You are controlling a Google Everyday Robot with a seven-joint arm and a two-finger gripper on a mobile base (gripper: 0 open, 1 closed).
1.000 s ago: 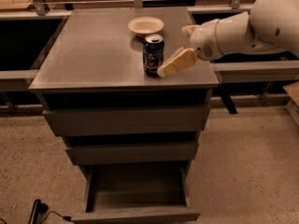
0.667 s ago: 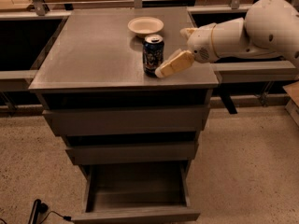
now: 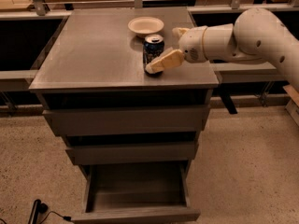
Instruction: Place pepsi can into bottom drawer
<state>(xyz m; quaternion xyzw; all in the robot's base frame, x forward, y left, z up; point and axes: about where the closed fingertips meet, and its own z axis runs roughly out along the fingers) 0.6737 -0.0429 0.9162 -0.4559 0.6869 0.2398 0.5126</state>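
Observation:
The pepsi can [image 3: 153,48], dark blue with a silver top, stands upright on the grey cabinet top [image 3: 93,50], near its front right. My gripper [image 3: 164,49] reaches in from the right and is open. Its near cream finger [image 3: 166,60] lies across the can's lower right front, and its far finger [image 3: 179,31] is behind and to the right of the can. The can stands on the surface. The bottom drawer [image 3: 135,215] is pulled open below, and its tray looks empty.
A cream round bowl [image 3: 145,26] sits just behind the can. The two upper drawers [image 3: 126,120] are closed. My white arm [image 3: 252,31] spans the cabinet's right side. A black cable [image 3: 39,209] lies on the floor at the lower left.
My gripper has moved left toward the can, and its near finger now overlaps the can's front. The can, bowl and drawer have not moved.

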